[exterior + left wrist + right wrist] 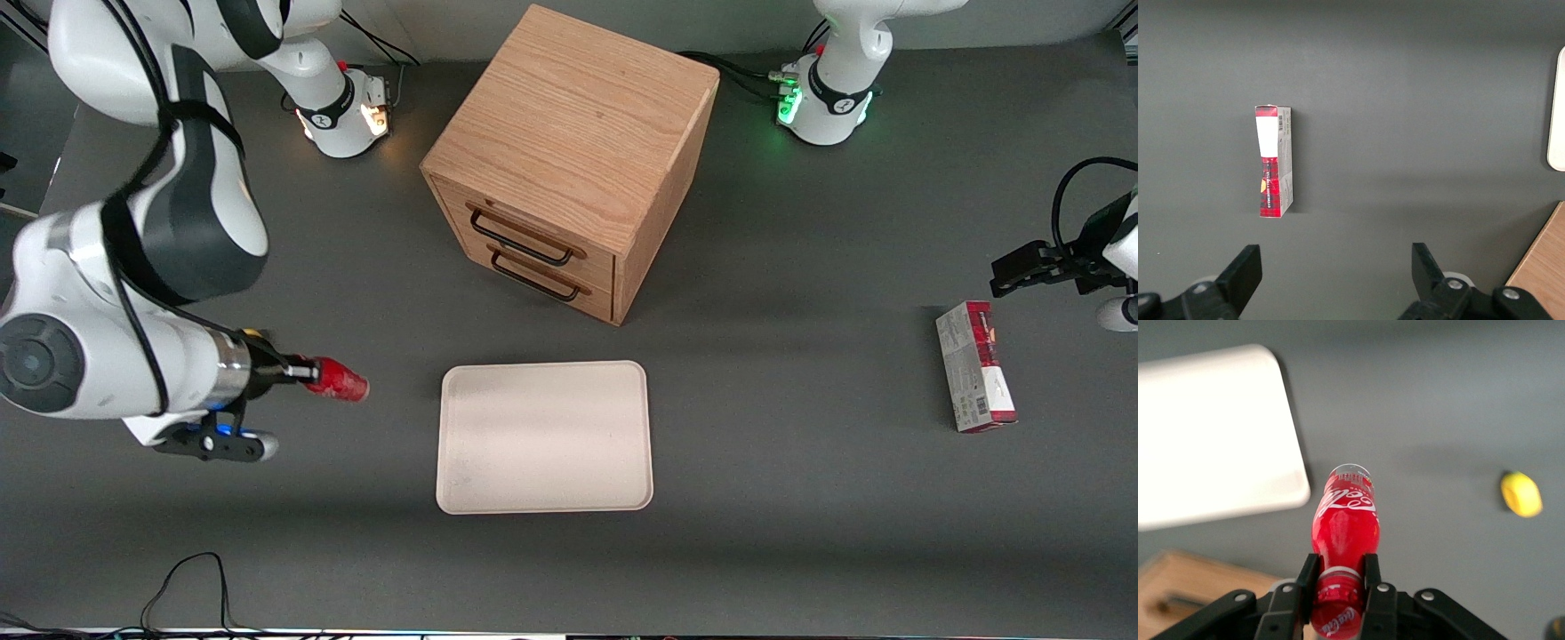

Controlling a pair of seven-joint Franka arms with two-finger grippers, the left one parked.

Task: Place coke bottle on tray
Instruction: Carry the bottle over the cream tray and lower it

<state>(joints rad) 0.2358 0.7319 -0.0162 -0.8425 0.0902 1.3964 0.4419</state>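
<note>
The coke bottle [340, 380] [1345, 523] is a small glossy red bottle with white lettering. My gripper [302, 373] [1339, 577] is shut on its neck just past the red cap, holding it nearly upright above the table. The black fingers [1305, 577] press the neck from both sides. The bottle's base points down at the table. The tray [544, 437] [1211, 470] is a cream rectangle with rounded corners and a low rim. Bottle and gripper hang beside the tray, toward the working arm's end of the table, with a gap of bare table between them.
A wooden drawer cabinet [569, 160] with two black handles stands farther from the front camera than the tray. A red-and-grey carton [974, 366] [1274, 162] lies toward the parked arm's end. A small yellow object [1521, 494] rests on the table near the bottle.
</note>
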